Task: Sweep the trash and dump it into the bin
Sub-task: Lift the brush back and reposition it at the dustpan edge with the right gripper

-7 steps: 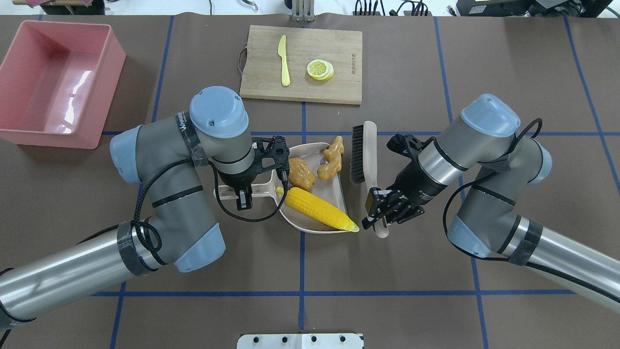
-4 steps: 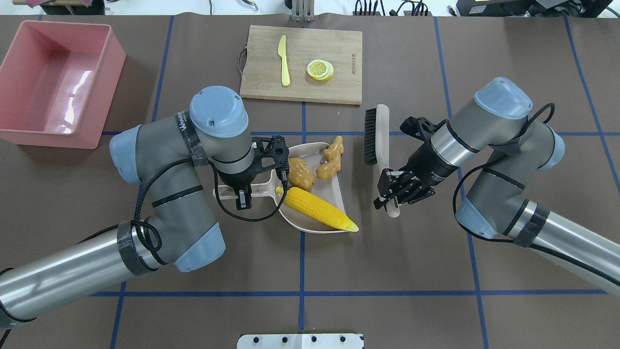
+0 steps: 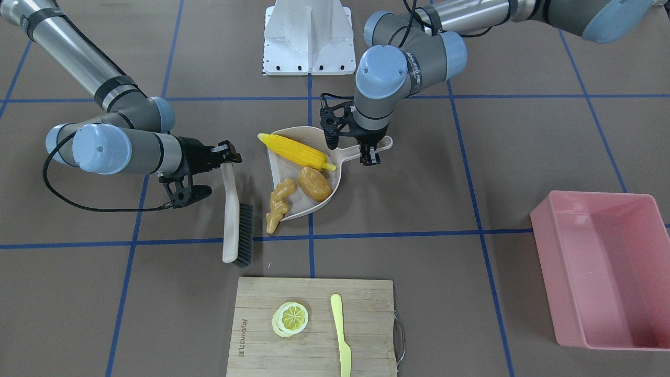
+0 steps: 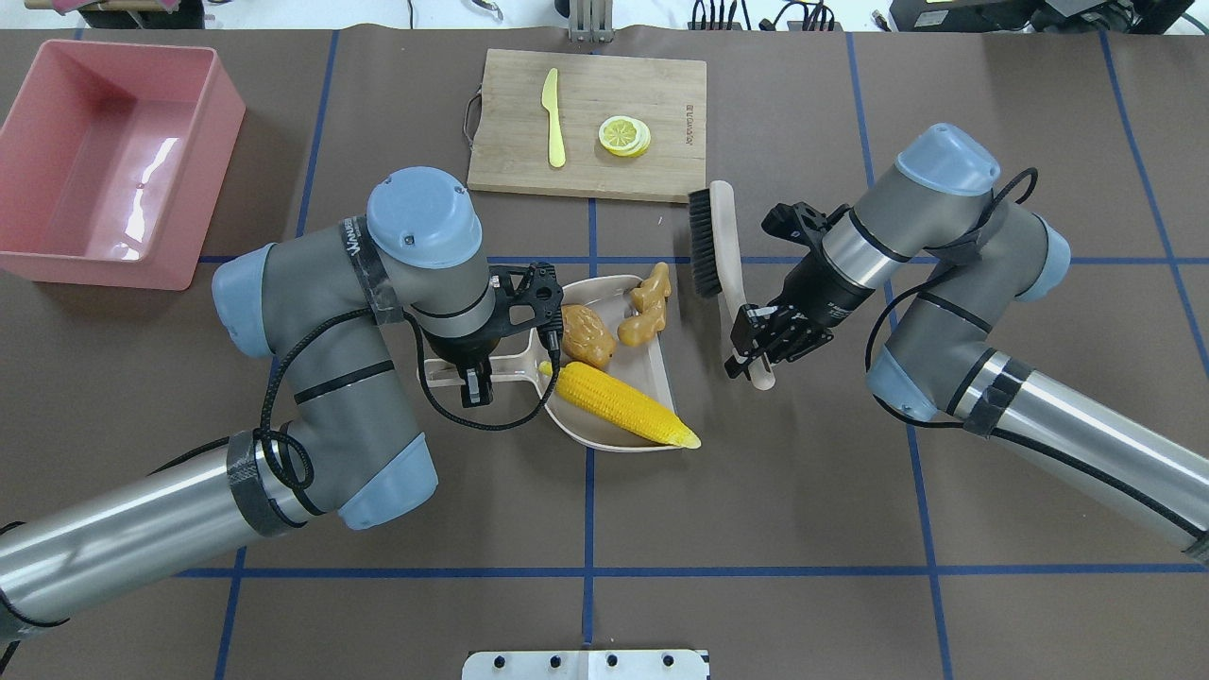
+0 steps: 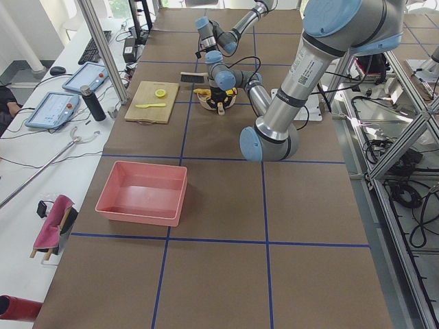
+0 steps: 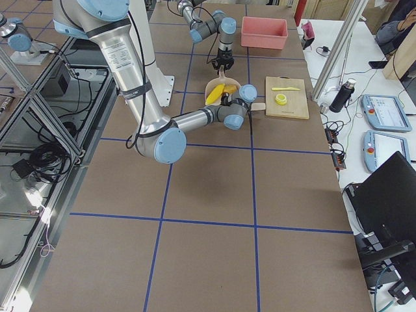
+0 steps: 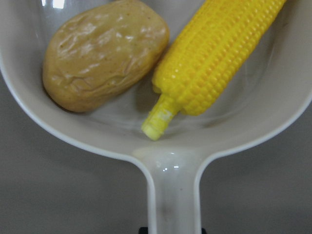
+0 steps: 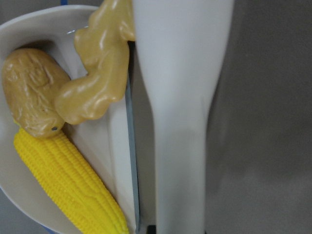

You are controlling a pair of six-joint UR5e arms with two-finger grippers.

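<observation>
Left hand (image 4: pixel 470 385): closed on the handle of the beige dustpan (image 4: pixel 652 378), which lies flat on the tabletop (image 4: pixel 756 510). The pan spreads out ahead of the fingers, its open lip facing the other arm.

All three pieces of trash lie in that pan:
- Corn cob (image 4: pixel 619 406): stalk end closest to the left hand, just past where handle meets pan. It runs slantwise away, and its pointed tip pokes over the lip.
- Potato (image 4: pixel 587 337): right beside the stalk end, against the pan's back wall, about as near the hand as the corn.
- Ginger root (image 4: pixel 647 307): farthest from the left hand, at the lip. One end hangs over onto the tabletop.

Right hand (image 4: pixel 756 345): clamped on the pale handle of a brush (image 4: pixel 723 246). The brush head reaches out beyond the fingers toward the cutting board (image 4: pixel 661 94), dark bristles turned to the dustpan's side. The ginger is the nearest trash to this hand, just across a narrow gap from the brush, not touching it. Whether the bristles rest on the tabletop, I cannot tell.

Bin (image 4: pixel 113 269): pink tub, well apart from both hands, off past the left arm's elbow at the far corner on that side.

On the board sit a lemon slice (image 4: pixel 624 135) and a pale knife (image 4: pixel 553 118), beyond both hands.
</observation>
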